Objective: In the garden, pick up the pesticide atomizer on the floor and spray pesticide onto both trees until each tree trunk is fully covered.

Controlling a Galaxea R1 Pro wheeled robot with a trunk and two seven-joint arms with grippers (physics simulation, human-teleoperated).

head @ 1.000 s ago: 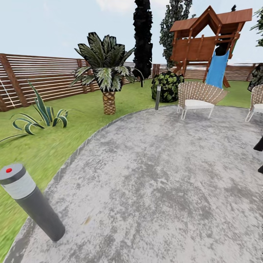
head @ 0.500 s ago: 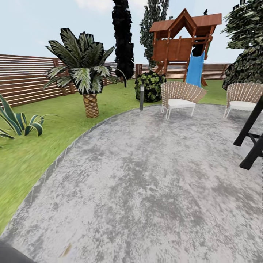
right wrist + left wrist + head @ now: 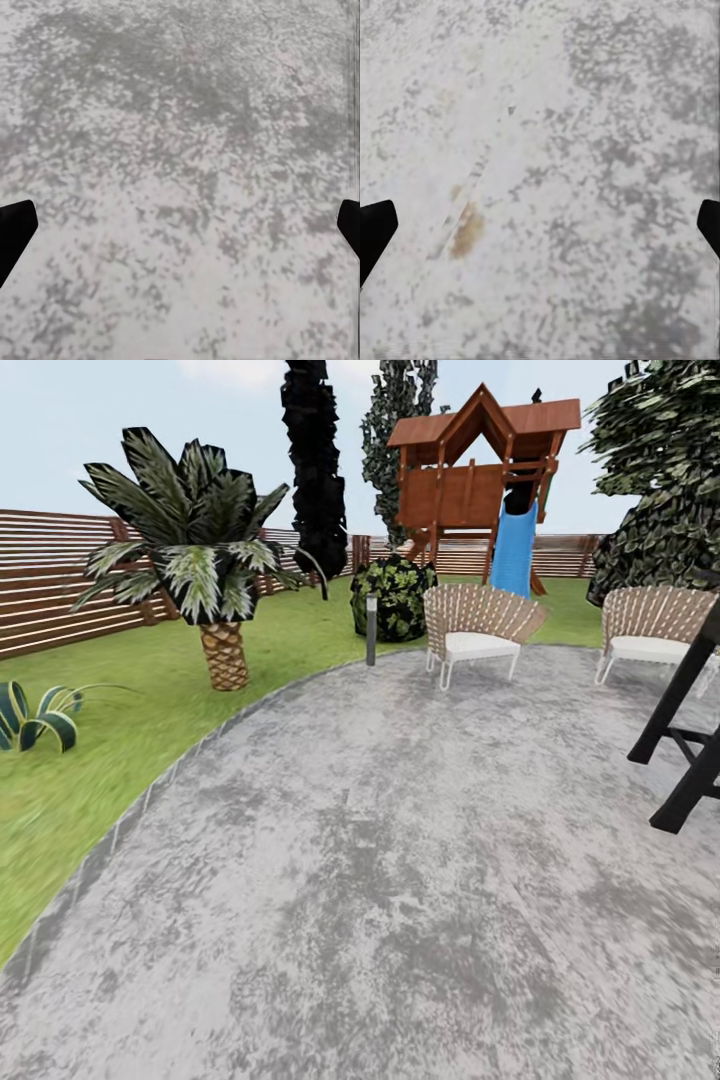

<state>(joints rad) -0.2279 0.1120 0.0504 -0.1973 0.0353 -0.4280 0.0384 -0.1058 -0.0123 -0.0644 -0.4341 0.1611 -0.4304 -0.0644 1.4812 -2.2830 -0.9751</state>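
Grey mottled paving [image 3: 400, 880] fills foreground; small palm [image 3: 200, 550] and two wicker chairs [image 3: 478, 628] behind. Slim post w/ pale band [image 3: 371, 628], a garden light, stands upright at paving edge. Left gripper [image 3: 540, 225] and right gripper [image 3: 180, 225]: jaws wide apart, nothing held.

- The grey mottled paved floor [image 3: 400, 880] curves along the lawn [image 3: 90, 790].
- Two wicker chairs [image 3: 478, 630] [image 3: 655, 628] stand at its far edge.
- A slim post light [image 3: 371, 628] rises at the border.
- Black frame legs [image 3: 685, 740] rest on its right side.
- A brownish stain [image 3: 465, 232] marks the paving.
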